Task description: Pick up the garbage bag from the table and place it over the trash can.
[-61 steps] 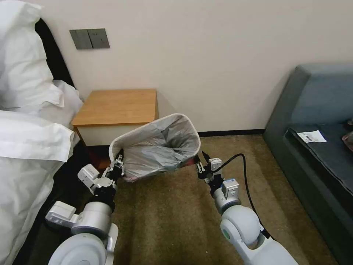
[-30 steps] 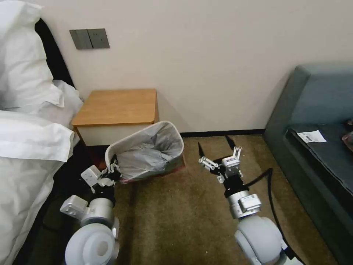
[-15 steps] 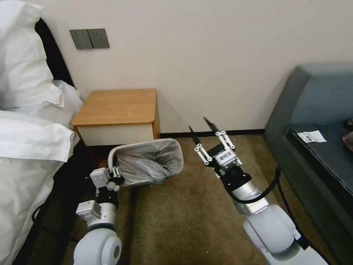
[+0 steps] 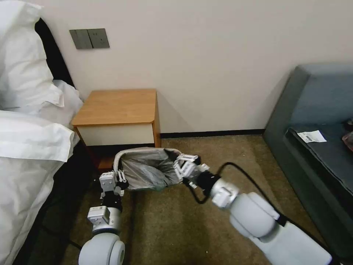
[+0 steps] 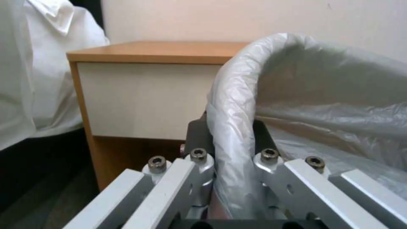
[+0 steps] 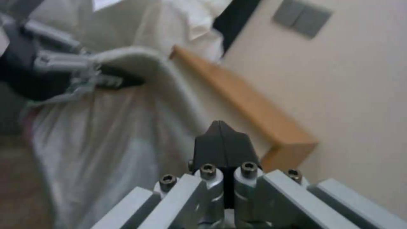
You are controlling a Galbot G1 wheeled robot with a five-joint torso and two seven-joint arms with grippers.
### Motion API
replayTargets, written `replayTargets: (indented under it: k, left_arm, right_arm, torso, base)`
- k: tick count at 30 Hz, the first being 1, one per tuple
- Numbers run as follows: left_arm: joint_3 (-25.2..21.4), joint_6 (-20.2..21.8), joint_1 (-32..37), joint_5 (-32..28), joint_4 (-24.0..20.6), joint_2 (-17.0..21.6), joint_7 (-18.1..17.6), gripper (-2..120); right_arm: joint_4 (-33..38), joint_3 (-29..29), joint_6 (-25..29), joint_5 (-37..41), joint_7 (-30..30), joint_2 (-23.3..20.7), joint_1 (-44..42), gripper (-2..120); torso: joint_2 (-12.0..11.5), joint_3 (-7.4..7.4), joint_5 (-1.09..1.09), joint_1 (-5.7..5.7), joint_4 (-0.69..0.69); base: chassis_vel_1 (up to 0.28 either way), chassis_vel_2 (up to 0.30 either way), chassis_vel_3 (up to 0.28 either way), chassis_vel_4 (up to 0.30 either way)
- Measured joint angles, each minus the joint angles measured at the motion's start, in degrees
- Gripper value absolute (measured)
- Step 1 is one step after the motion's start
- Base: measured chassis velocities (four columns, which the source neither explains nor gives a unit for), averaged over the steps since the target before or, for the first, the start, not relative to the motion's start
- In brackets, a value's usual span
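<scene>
Bed point(image 4: 25, 140) w/ white linen sits far left. Next to it the table point(image 4: 117, 106), top bare, against the wall. Just in front of the table, held up above the carpet point(image 4: 176, 228), the trash can point(image 4: 121, 156) w/ the garbage bag point(image 4: 147, 171) lining it, bag folded over the rim. Left claw point(image 4: 119, 178) is clamped on the can's near-left rim, bag plastic pinched btwn its fingers point(image 5: 199, 140); the left wrist view shows the wrapped rim running straight through the jaws. Right claw point(image 4: 181, 165) is at the can's right edge, fingers together w/ nothing btwn them in the right wrist view; can't tell if it touches the bag. Grey sofa point(image 4: 316, 147) far right.
</scene>
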Motion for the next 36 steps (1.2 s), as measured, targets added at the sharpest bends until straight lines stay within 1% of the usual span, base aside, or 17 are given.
replayTargets:
  k: [3, 4, 8, 9, 12, 14, 18, 19, 22, 26, 27, 29, 36]
  left_arm:
    - [0.00, -0.07, 0.02, 0.38, 0.14, -0.07, 0.01, 7]
    - [0.00, -0.07, 0.02, 0.38, 0.14, -0.07, 0.01, 7]
    - [0.01, -0.34, -0.13, 1.75, 0.47, -0.39, 0.08, 7]
    - [0.01, -0.34, -0.13, 1.75, 0.47, -0.39, 0.08, 7]
    - [0.17, -0.71, -0.13, 3.38, 0.75, -0.85, 0.29, 7]
    - [0.21, -0.90, -0.07, 4.07, 0.81, -0.96, 0.44, 7]
    - [0.30, -1.10, 0.20, 6.21, 0.82, -1.17, 1.02, 7]
    - [0.30, -1.10, 0.20, 6.21, 0.82, -1.17, 1.02, 7]
    - [0.43, -1.23, 0.39, 7.93, 0.66, -1.35, 1.38, 7]
    - [0.76, -1.32, 0.67, 8.78, 0.35, -1.48, 1.60, 7]
    - [1.10, -1.41, 0.98, 9.40, 0.17, -1.64, 1.71, 7]
    - [1.59, -1.69, 1.55, 10.37, 0.01, -1.86, 1.80, 7]
    - [2.66, -2.71, 2.90, 12.62, 0.07, -2.08, 1.96, 7]
  right_arm:
    - [-2.35, -4.23, -3.70, 1.71, -0.28, 0.62, 4.02, 0]
    - [-2.35, -4.23, -3.70, 1.71, -0.28, 0.62, 4.02, 0]
    - [-5.25, -8.74, -7.53, 3.47, -0.90, 0.39, 9.91, 0]
    - [-5.25, -8.74, -7.53, 3.47, -0.90, 0.39, 9.91, 0]
    - [-7.30, -11.75, -9.37, 4.89, -0.93, 0.38, 13.11, 0]
    - [-8.24, -12.91, -9.64, 5.02, -1.05, 0.54, 14.18, 0]
    - [-12.19, -17.64, -10.72, 5.80, -1.06, 1.51, 18.23, 0]
    - [-12.19, -17.64, -10.72, 5.80, -1.06, 1.51, 18.23, 0]
    - [-16.38, -21.29, -11.59, 6.12, -0.93, 3.15, 21.47, 0]
    - [-19.04, -23.54, -11.87, 6.06, -0.92, 4.24, 23.44, 0]
    - [-21.00, -25.14, -12.02, 5.95, -0.93, 5.05, 24.79, 0]
    - [-23.12, -26.58, -12.21, 5.77, -0.90, 5.99, 26.06, 0]
    - [-26.53, -28.54, -12.60, 5.82, -0.87, 7.30, 28.93, 0]
  torso:
    - [0.00, 0.00, 0.00, 0.00, 0.00]
    - [0.00, 0.00, 0.00, 0.00, 0.00]
    - [0.00, 0.00, 0.00, 0.00, 0.00]
    - [0.00, 0.00, 0.00, 0.00, 0.00]
    - [0.00, 0.00, 0.00, 0.00, -0.01]
    - [0.00, 0.00, 0.00, 0.00, -0.01]
    - [0.00, 0.00, 0.00, 0.00, -0.01]
    - [0.00, 0.00, 0.00, 0.00, -0.01]
    - [0.00, 0.00, 0.00, 0.00, 0.00]
    - [0.00, 0.00, 0.00, 0.00, -0.01]
    - [0.00, 0.00, 0.01, 0.00, 0.00]
    - [0.00, 0.00, 0.00, 0.00, 0.00]
    - [0.00, 0.00, 0.00, 0.00, 0.00]
  base:
    - [0.000, 0.000, 0.000, 0.000]
    - [0.000, 0.000, 0.000, 0.000]
    - [0.000, 0.000, 0.000, 0.000]
    - [0.000, 0.000, 0.000, 0.000]
    - [0.000, 0.000, 0.000, 0.000]
    - [0.000, 0.000, 0.000, 0.000]
    - [0.000, 0.000, 0.000, 0.000]
    - [0.000, 0.000, 0.000, 0.000]
    - [0.000, 0.000, 0.000, 0.000]
    - [0.000, 0.000, 0.000, 0.000]
    - [0.000, 0.000, 0.000, 0.000]
    - [0.000, 0.000, 0.000, 0.000]
    - [0.000, 0.000, 0.000, 0.000]
